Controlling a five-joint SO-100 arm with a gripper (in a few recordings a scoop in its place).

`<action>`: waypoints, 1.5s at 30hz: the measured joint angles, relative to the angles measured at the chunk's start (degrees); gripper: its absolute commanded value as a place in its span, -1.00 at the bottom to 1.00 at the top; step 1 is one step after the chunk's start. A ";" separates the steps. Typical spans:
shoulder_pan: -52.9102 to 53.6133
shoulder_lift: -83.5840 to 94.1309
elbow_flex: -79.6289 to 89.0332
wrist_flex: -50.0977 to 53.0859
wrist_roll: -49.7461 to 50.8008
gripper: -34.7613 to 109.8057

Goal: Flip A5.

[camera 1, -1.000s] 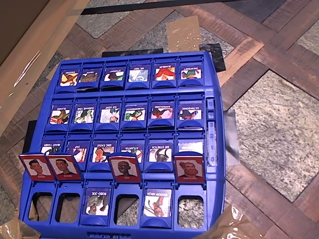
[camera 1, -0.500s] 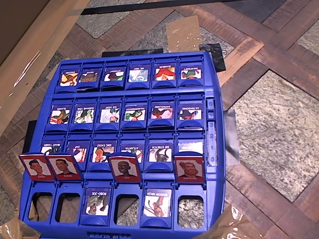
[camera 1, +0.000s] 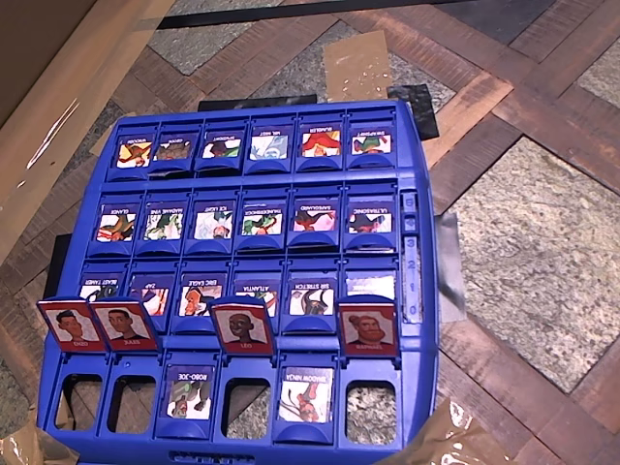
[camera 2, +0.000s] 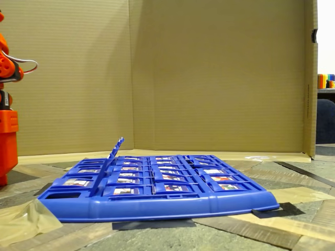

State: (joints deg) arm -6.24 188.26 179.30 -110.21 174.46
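Observation:
A5 (camera 1: 368, 329) is the red-framed tile with a brown-haired, moustached man. It stands raised at the right end of the board's second row from the bottom in the overhead view. The blue game board (camera 1: 412, 145) lies flat, and most of its tiles lie down showing blue-framed cartoons. Three other red tiles stand in the same row: two black-haired men (camera 1: 97, 325) at the left and a dark-skinned face (camera 1: 241, 326) in the middle. In the fixed view the raised tiles (camera 2: 115, 148) are seen edge-on as one slanted line. Part of the orange arm (camera 2: 7, 125) stands at the left edge.
A cardboard wall (camera 2: 209, 78) rises behind the board, and a cardboard flap (camera 1: 58, 97) runs along the upper left of the overhead view. Tape patches (camera 1: 356, 64) and a black piece (camera 1: 417, 107) lie on the patterned floor around the board.

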 measured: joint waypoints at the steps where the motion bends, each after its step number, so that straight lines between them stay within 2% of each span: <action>1: 0.00 0.00 0.00 0.00 0.00 -0.52; 4: 0.00 0.00 0.00 0.00 -0.35 -0.52; 9: 0.18 0.00 0.00 0.00 -10.63 -0.52; 13: 0.26 0.00 0.00 0.00 -5.98 -0.52; 24: 0.00 0.00 0.00 0.97 -1.85 -0.52; 35: -0.62 -5.36 -2.20 16.00 -1.32 -0.52; 45: 4.83 -21.97 -10.81 31.55 -1.32 -0.52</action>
State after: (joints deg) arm -1.41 166.29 168.49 -78.66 173.14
